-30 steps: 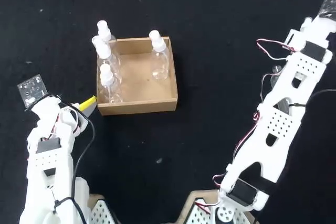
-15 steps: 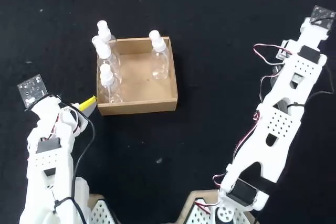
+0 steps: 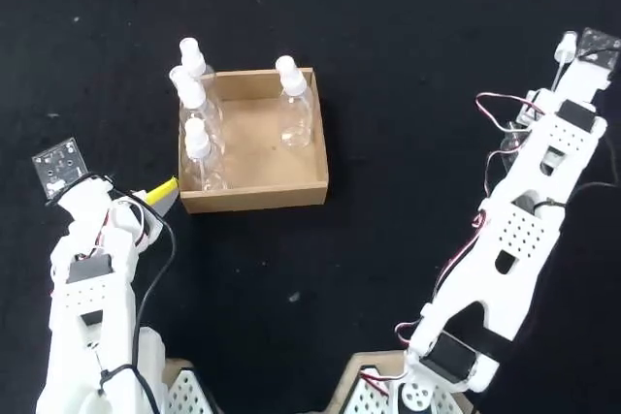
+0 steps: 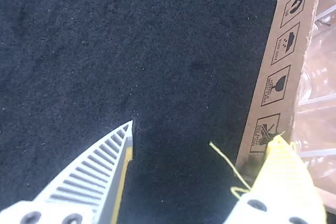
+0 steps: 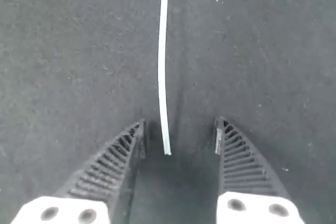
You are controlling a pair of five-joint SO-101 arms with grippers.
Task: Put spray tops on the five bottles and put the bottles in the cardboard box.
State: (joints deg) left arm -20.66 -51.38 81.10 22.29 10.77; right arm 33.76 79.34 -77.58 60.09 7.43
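Observation:
The cardboard box (image 3: 254, 196) stands left of centre. Three capped clear bottles stand in it: one at the back right (image 3: 294, 104) and two along the left wall (image 3: 190, 102) (image 3: 201, 157). Another capped bottle (image 3: 193, 56) stands at the back left corner; I cannot tell whether it is inside. My left gripper (image 4: 202, 129) is open beside the box's front left corner (image 4: 273, 77), holding nothing. At the far right lies a loose spray top (image 3: 566, 46). Its thin white tube (image 5: 164, 66) runs between the tips of my open right gripper (image 5: 179, 125). A clear uncapped bottle (image 3: 506, 138) is partly hidden under the right arm.
Black cloth (image 3: 388, 65) covers the table. The right arm's white links (image 3: 514, 230) stretch from the near edge to the far right. The left arm (image 3: 92, 278) sits at the near left, with a small marker plate (image 3: 58, 164) on its wrist.
The right arm's wrist has drawn back a little toward the near side, and the spray top now shows beyond it. The left arm, box and bottles have not moved.

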